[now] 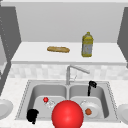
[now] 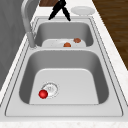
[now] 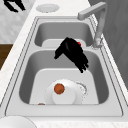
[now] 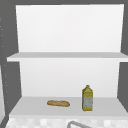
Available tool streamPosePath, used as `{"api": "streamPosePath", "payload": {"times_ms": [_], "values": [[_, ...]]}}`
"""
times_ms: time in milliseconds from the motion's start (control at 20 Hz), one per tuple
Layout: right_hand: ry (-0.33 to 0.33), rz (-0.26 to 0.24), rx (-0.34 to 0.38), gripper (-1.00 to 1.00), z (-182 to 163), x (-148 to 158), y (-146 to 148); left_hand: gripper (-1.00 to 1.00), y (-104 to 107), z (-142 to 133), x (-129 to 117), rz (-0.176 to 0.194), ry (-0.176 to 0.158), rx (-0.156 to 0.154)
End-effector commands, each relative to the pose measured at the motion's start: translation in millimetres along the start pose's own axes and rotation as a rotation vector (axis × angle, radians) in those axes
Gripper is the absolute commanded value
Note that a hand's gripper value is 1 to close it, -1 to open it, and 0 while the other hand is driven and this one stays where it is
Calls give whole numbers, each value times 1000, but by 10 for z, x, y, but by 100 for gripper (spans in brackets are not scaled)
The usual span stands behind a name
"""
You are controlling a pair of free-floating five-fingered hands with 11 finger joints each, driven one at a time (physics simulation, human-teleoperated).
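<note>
No writing could be read on the yellow bottle's pale label (image 1: 87, 47); it stood on the white shelf (image 1: 32, 53), right of a brown bread loaf (image 1: 58, 49). The left hand (image 1: 32, 115) hovered at the left basin's (image 2: 67, 75) front rim, its fingers too hard to make out. That basin held a small red ball (image 2: 43, 94) beside the drain. A big red sphere (image 1: 67, 114) hid the divider. The right hand (image 3: 72, 55), fingers relaxed and holding nothing, hung over the right basin's white plate (image 3: 72, 96), which carried a brown round food piece (image 3: 59, 88).
</note>
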Motion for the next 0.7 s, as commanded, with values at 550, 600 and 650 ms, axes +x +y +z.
{"api": "streamPosePath", "payload": {"times_ms": [550, 600, 650], "values": [[-17, 6, 45, -100, 348, -282, 364, 0, 0, 0, 0, 0, 0, 0], [-15, 5, 45, -100, 408, -324, 413, 0, 0, 0, 0, 0, 0, 0], [-18, 6, 45, -100, 451, -347, 445, 0, 0, 0, 0, 0, 0, 0]]}}
